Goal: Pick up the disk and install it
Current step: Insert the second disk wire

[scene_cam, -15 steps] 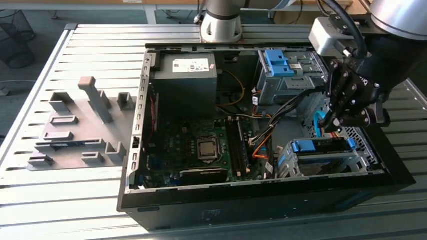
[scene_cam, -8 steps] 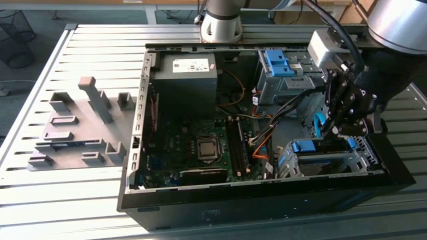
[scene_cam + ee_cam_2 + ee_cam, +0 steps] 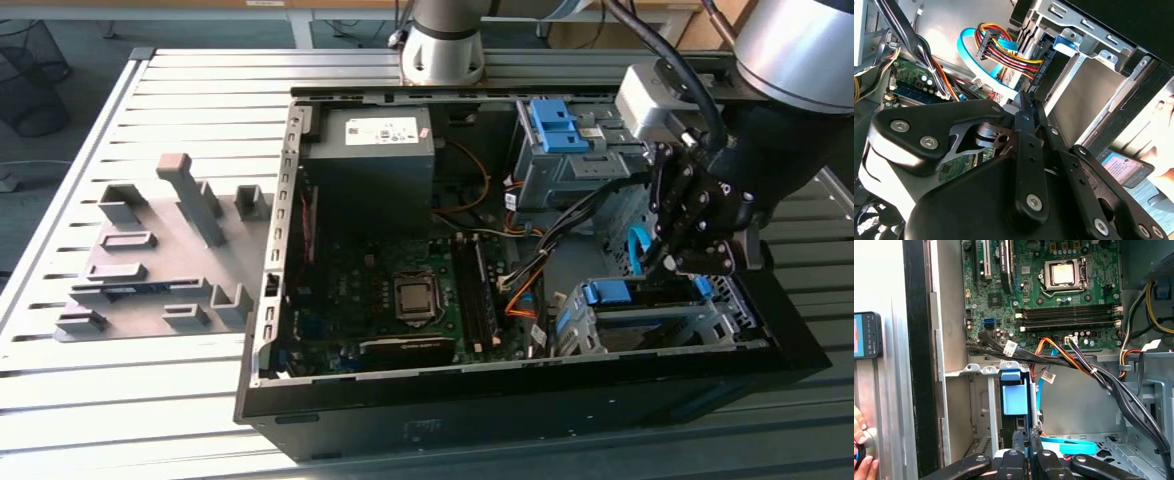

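Nearest, by the worktop's (image 3: 160, 400) near edge, sits the open computer case (image 3: 534, 400), toward the exterior view's right. In its near corner on that side is a metal drive cage (image 3: 654, 325). The disk (image 3: 625, 293) stands in this cage, blue carrier frame uppermost. In the first wrist view the disk (image 3: 1015, 397) is edge-on in the cage slot.

The gripper (image 3: 683, 262) hangs directly over the cage. In the first wrist view the gripper (image 3: 1027, 432) has its fingers (image 3: 1018, 440) drawn close together, pinched on the disk's near end. A light blue cable (image 3: 1071, 446) loops on the case floor just beside it. In the second wrist view the gripper (image 3: 1030, 107) points at the cage's open mouth.

Mid-case lies the green motherboard (image 3: 374, 290), with a processor socket (image 3: 416, 297) at its middle. A bundle of red, yellow and black wires (image 3: 527, 275) crosses from the board to the cages.

Further back, a dark grey power supply box (image 3: 371, 155) fills the case's far corner. Beside it, a second cage holds an empty blue bracket (image 3: 554, 125).

On the exterior view's left, apart from the case, a grey fixture plate (image 3: 147, 265) carries several small grey blocks.

The arm's base (image 3: 441, 45) stands at the worktop's far edge.

Outside the case wall, in the first wrist view, a person's hand (image 3: 861, 445) rests near a handheld device (image 3: 866, 335).
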